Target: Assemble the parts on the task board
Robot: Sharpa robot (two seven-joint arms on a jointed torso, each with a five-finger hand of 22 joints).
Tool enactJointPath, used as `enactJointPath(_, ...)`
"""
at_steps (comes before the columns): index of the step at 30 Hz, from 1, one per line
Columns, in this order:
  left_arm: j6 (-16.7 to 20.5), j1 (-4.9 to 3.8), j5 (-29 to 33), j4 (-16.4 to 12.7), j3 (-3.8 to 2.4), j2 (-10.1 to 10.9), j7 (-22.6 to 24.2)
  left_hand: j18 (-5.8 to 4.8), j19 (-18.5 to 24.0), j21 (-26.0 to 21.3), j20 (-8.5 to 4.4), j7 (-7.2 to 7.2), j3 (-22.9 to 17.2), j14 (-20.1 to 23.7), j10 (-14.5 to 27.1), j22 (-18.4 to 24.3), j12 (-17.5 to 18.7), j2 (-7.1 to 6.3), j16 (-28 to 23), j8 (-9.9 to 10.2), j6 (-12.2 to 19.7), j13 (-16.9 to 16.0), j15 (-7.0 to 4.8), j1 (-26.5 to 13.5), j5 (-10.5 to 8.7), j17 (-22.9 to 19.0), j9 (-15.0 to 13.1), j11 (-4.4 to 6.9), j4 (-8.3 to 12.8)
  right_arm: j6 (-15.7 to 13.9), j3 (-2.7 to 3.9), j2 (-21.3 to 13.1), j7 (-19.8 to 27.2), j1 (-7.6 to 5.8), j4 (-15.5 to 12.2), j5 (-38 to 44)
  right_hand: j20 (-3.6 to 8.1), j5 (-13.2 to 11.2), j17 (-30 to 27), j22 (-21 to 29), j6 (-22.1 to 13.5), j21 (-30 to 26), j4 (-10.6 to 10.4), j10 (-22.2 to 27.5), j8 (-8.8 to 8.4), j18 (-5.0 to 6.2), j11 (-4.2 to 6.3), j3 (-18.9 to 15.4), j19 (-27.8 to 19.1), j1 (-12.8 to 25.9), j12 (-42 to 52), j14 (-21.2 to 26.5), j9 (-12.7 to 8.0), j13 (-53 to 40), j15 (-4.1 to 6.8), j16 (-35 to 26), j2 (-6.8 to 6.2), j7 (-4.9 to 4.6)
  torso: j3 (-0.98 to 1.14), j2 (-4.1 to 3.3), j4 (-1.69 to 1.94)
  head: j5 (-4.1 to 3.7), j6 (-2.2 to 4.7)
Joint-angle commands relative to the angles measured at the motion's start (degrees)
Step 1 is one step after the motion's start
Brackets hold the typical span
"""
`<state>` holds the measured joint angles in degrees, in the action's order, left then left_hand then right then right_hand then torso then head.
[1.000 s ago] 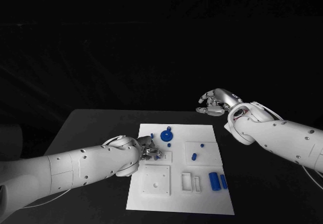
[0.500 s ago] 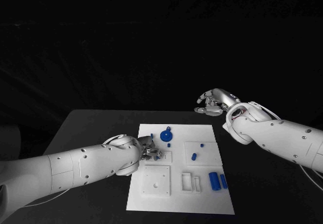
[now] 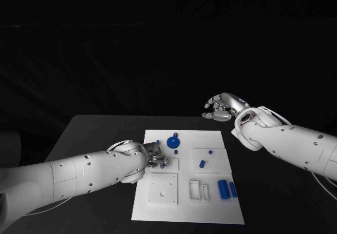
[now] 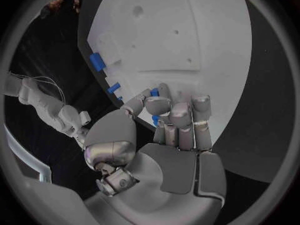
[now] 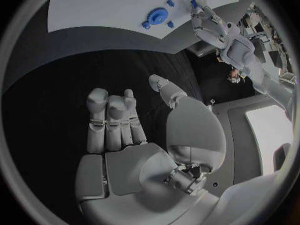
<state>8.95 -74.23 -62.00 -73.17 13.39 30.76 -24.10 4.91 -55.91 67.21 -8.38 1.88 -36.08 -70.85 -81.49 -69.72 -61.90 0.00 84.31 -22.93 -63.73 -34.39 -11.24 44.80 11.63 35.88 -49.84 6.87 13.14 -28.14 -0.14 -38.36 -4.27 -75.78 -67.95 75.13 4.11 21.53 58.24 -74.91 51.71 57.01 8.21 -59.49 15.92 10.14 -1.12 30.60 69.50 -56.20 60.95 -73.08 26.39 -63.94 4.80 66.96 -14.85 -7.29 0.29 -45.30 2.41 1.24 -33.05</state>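
Head view: the black table is seen with the white task board at its middle, where blue parts lie toward 5 o'clock. A small blue part is pinched by the left hand over the board's left half. The right hand is held above the table at 3 o'clock, fingers loosely spread, grasping nothing.

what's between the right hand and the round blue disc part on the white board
Only bare black table and a strip of the white task board separate the right hand from the round blue disc part, as the head view shows.
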Motion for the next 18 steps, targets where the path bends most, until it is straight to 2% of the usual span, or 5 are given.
enactJointPath(1, -2.4, 0.46, 0.1, -0.2, 0.28, -0.4, -0.1, 0.37, -0.1, -0.2, -6.89, -3.67, -0.1, -1.1, 1.2, 0.0, -0.4, -1.29, 0.3, -0.2, -9.7, 0.2, -1.44, -0.4, -1.50, -0.1, 0.1, 0.87, -1.0, 0.7, 0.02, 0.0, 0.5, 0.00, 0.0, 0.2, 0.32, 0.2, 0.1, -0.4, 0.0, -0.4, 0.0, 0.2, 0.20, 4.86, 0.02, -0.2, 0.0, 0.2, 0.4, 0.1, -0.1, 0.1, 0.39, -0.4, 0.39, -0.29, -0.01, -0.03, -0.02, -0.03, 0.02)
enactJointPath(8, -1.9, 0.45, 0.1, -0.1, 0.24, -0.5, -0.1, 0.39, 0.0, -0.3, -6.88, -3.66, 0.2, -1.0, 1.3, 0.0, -0.4, -2.25, 0.3, -0.3, -9.5, 0.4, -1.47, -1.5, -2.29, -0.3, 0.3, 0.87, -2.6, 0.7, 0.02, 0.1, 0.5, 0.01, 0.0, 0.4, 0.33, 0.2, 0.1, -0.4, 0.0, -0.4, 0.0, 0.2, 0.20, 4.86, 0.02, -0.2, 0.0, 0.2, 0.4, 0.0, -0.1, 0.1, 0.39, -0.4, 0.38, -0.29, -0.03, 0.00, 0.02, -0.10, 0.04)
enactJointPath(10, -1.8, 0.45, 0.1, -0.1, 0.22, -0.5, -0.1, 0.43, 0.0, -0.3, -6.91, -3.67, 0.3, -1.0, 1.3, 0.0, -0.4, -2.80, 0.3, -0.4, -9.5, 0.6, -1.51, -2.0, -2.94, -0.4, 0.4, 0.88, -3.4, 0.7, 0.02, 0.1, 0.6, 0.02, 0.1, 0.4, 0.33, 0.2, 0.1, -0.4, 0.0, -0.4, 0.0, 0.2, 0.20, 4.86, 0.02, -0.2, 0.0, 0.2, 0.4, 0.1, -0.1, 0.1, 0.39, -0.4, 0.38, -0.29, -0.04, -0.02, 0.02, -0.10, 0.05)
enactJointPath(12, -1.8, 0.45, 0.1, -0.1, 0.20, -0.5, 0.0, 0.51, 0.0, -0.4, -6.96, -3.70, 0.3, -1.0, 1.3, -0.1, -0.5, -3.47, 0.4, -0.5, -9.4, 0.7, -1.55, -2.4, -4.67, -0.5, 0.4, 0.91, -4.2, 0.7, 0.02, 0.1, 0.6, 0.02, 0.1, 0.4, 0.33, 0.2, 0.1, -0.4, 0.0, -0.4, 0.0, 0.2, 0.20, 4.86, 0.02, -0.2, 0.0, 0.2, 0.4, 0.1, -0.1, 0.1, 0.39, -0.4, 0.37, -0.29, -0.03, -0.02, 0.01, -0.10, 0.10)
enactJointPath(18, -1.4, 0.45, 0.1, 0.1, 0.16, -0.5, 0.0, 0.54, 0.0, -0.4, -6.98, -3.70, 0.3, -1.0, 1.3, -0.1, -0.6, -3.93, 0.4, -0.6, -9.4, 0.8, -1.57, -2.5, -5.33, -0.6, 0.5, 0.92, -4.6, 0.7, 0.02, 0.1, 0.6, 0.02, 0.0, 0.5, 0.33, 0.2, 0.1, -0.4, 0.0, -0.4, 0.0, 0.2, 0.19, 4.86, 0.02, -0.2, 0.0, 0.3, 0.4, 0.1, -0.1, 0.1, 0.39, -0.4, 0.37, -0.29, -0.03, 0.01, 0.00, -0.12, 0.11)
